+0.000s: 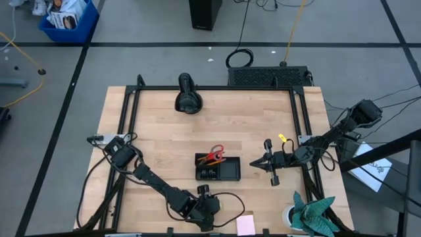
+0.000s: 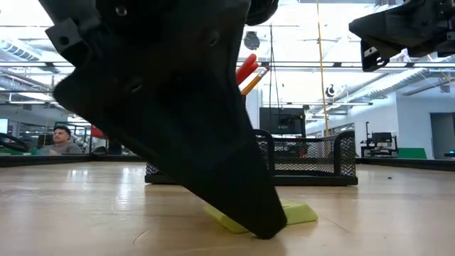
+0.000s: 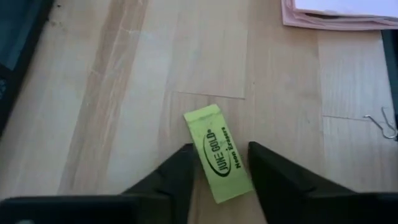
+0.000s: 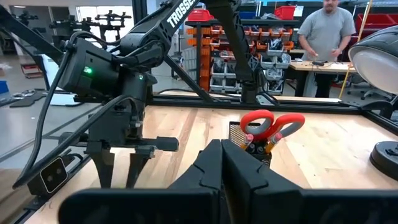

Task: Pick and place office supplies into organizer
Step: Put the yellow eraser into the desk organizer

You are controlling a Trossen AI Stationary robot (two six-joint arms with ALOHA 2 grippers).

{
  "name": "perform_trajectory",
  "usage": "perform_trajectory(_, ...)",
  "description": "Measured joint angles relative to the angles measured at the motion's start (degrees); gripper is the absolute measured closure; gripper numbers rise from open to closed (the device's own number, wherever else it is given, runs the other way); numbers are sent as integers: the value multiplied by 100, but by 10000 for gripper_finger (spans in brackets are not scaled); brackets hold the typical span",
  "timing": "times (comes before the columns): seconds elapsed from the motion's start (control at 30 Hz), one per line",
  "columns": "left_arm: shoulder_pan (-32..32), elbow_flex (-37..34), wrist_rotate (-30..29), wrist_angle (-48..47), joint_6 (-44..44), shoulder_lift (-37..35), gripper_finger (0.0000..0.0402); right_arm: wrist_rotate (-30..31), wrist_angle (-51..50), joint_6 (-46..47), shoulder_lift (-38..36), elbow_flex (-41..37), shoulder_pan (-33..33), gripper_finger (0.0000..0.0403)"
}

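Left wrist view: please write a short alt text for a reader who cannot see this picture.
A yellow eraser with dark printed lettering lies flat on the light wooden table, one end between the two dark fingers of the left pincer, which is open around it. A pink sticky-note pad shows at the edge, and a small wire clip lies nearby.

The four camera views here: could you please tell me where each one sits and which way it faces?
High view: overhead, looking straight down on the table; both arms show, the organizer between them.
Low view: at table-top height, looking level across; the left pincer fills it, over the yellow eraser.
Left wrist view: on the left arm, looking down past its open fingers, which straddle the eraser.
Right wrist view: on the right arm, looking past its shut pincer toward the scissors and the left arm.
Shared: low and left wrist both show the eraser.
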Motion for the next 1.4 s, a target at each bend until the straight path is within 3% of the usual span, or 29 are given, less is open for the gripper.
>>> perform_trajectory(0.2, 0, -11, 39, 88, 268, 0, 342, 0, -2, 37, 0, 0, 2, 403)
perform_trajectory(0.33, -10, -22, -115, 175, 472, -3, 369, 0, -2, 37, 0, 0, 2, 403)
perform_trajectory(0.57, -33, -43, -295, 156, 773, -229, 345, 0, -4, 67, 0, 0, 2, 403)
perform_trajectory(1.1, -4, -44, -1334, -1544, 1428, -1154, 340, 3, -176, 146, 0, -3, 2, 403)
perform_trajectory(1.4, 389, -44, -1674, -2230, 1543, -1207, 339, 7, -177, 146, 0, -3, 2, 403)
